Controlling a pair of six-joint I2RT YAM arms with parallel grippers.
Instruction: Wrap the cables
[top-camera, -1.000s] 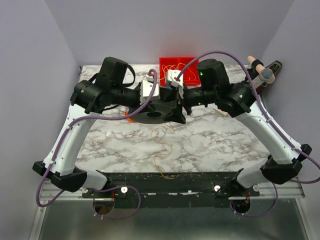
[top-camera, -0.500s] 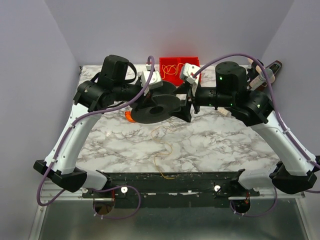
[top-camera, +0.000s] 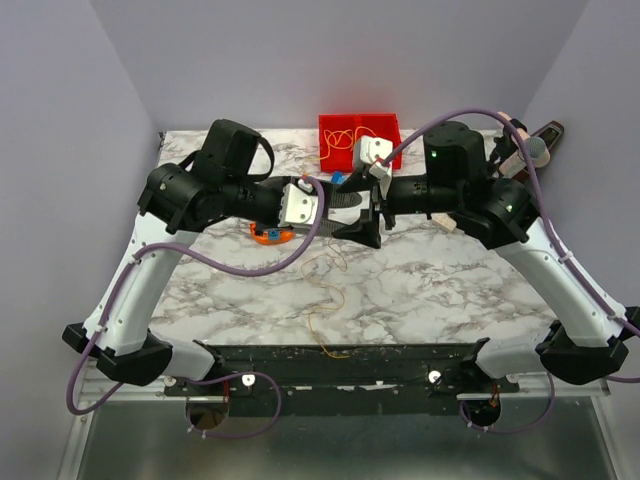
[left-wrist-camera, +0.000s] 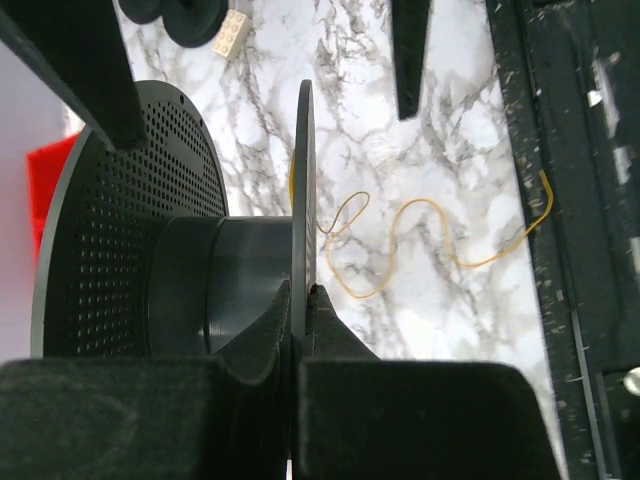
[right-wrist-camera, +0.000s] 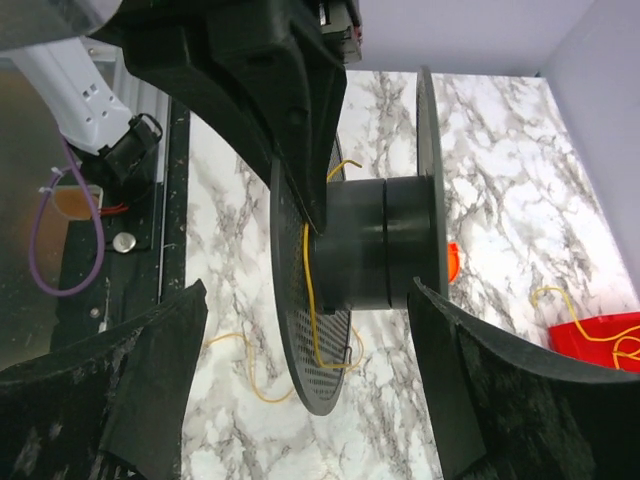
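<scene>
Left jaws pinch the perforated spool (left-wrist-camera: 130, 230) by its flange (left-wrist-camera: 304, 200); right jaws spread, seemingly clear.

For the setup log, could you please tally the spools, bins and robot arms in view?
Black perforated plastic spool: 1
Red plastic bin: 1
White-and-black robot arms: 2
Total: 4

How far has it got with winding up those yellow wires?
Barely begun. Done: one cable reaches the spool flange, but the hub shows no turns. In hand: left gripper jaws pinch that flange; right gripper jaws stand open either side. Remaining: the cable lies loose on the table, more sits in the red bin.
</scene>
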